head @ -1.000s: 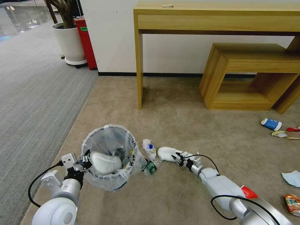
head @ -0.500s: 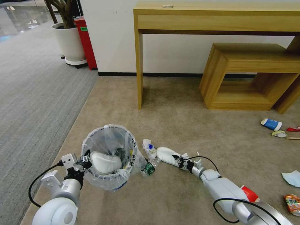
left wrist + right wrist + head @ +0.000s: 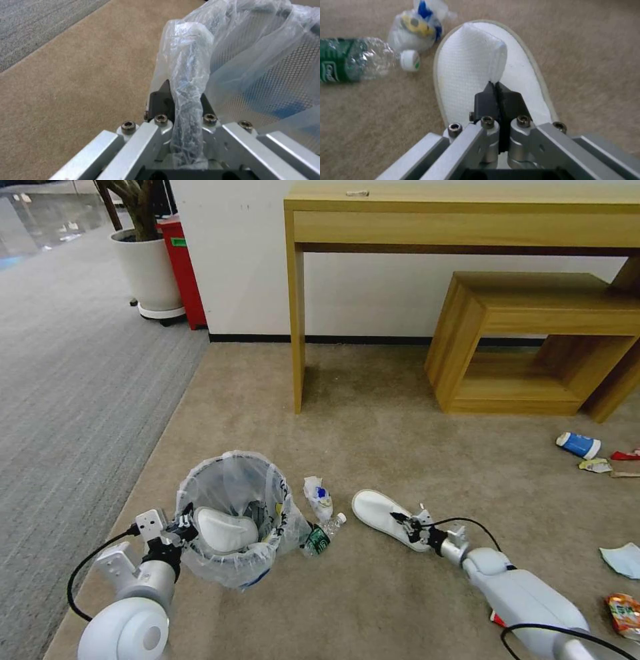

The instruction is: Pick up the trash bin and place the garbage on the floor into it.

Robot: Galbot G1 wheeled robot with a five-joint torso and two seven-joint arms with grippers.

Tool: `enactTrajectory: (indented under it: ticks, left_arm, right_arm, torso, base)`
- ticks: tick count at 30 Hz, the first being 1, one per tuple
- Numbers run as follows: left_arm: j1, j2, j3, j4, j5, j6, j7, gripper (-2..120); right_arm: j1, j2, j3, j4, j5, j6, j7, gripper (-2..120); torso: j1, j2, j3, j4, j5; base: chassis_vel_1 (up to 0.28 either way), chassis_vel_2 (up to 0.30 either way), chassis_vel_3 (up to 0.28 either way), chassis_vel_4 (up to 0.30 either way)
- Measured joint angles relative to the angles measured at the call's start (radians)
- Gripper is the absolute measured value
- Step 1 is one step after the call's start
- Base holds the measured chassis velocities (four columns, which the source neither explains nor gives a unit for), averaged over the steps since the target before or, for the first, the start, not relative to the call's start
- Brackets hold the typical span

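Observation:
The trash bin (image 3: 233,513), black with a clear wrinkly liner, stands on the beige carpet with one white slipper (image 3: 223,530) inside it. My left gripper (image 3: 183,527) is shut on the left rim; the left wrist view shows the liner-wrapped rim (image 3: 188,75) pinched by that gripper (image 3: 178,92). Right of the bin, my right gripper (image 3: 403,520) is shut on the upper strap of a second white slipper (image 3: 383,513), seen close in the right wrist view (image 3: 470,62) (image 3: 495,86). A clear bottle with a green label (image 3: 320,535) (image 3: 350,60) lies between bin and slipper.
A crumpled clear wrapper (image 3: 319,497) lies by the bottle. At the right are a blue-white cup (image 3: 579,444), red wrapper (image 3: 625,455), pale blue mask (image 3: 621,559) and an orange packet (image 3: 623,613). A wooden desk (image 3: 460,220) and bench (image 3: 533,333) stand ahead.
My right gripper has pulled the slipper to the right, away from the bottle and bin. The bottle has rolled a little. The left gripper still holds the bin's rim.

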State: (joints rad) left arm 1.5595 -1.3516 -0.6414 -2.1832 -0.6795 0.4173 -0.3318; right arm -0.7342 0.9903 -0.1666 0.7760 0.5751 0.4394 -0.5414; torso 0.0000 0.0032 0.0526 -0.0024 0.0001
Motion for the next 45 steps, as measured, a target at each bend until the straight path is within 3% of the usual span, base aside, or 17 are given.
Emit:
enactTrajectory:
  ticks: [17,24,37,45]
  left_arm:
    - [-0.01,0.004,0.017,0.034,0.016,0.009,0.0,2]
    - [-0.012,0.008,0.027,0.045,0.023,0.011,-0.001,2]
    - [-0.025,0.001,0.05,0.068,0.037,0.013,-0.001,2]
    - [-0.026,0.0,0.063,0.08,0.044,0.016,-0.002,2]
  right_arm:
    - [-0.104,-0.103,0.096,0.322,0.111,0.024,-0.002,0]
    - [-0.149,-0.152,0.147,0.517,0.152,0.006,0.016,0]
    - [-0.168,-0.202,0.186,0.705,0.22,-0.012,0.036,0]
    - [-0.135,-0.205,0.152,0.818,0.26,-0.021,0.059,0]
  torso:
    - [0.0,0.0,0.0,0.0001,0.0]
    - [0.0,0.0,0.0,0.0001,-0.0002]
    - [0.0,0.0,0.0,0.0,-0.0001]
    - [0.0,0.0,0.0,0.0001,-0.0002]
  base:
    - [0.0,0.0,0.0,0.0]
    - [0.0,0.0,0.0,0.0]
    - [0.0,0.0,0.0,0.0]
    - [0.0,0.0,0.0,0.0]
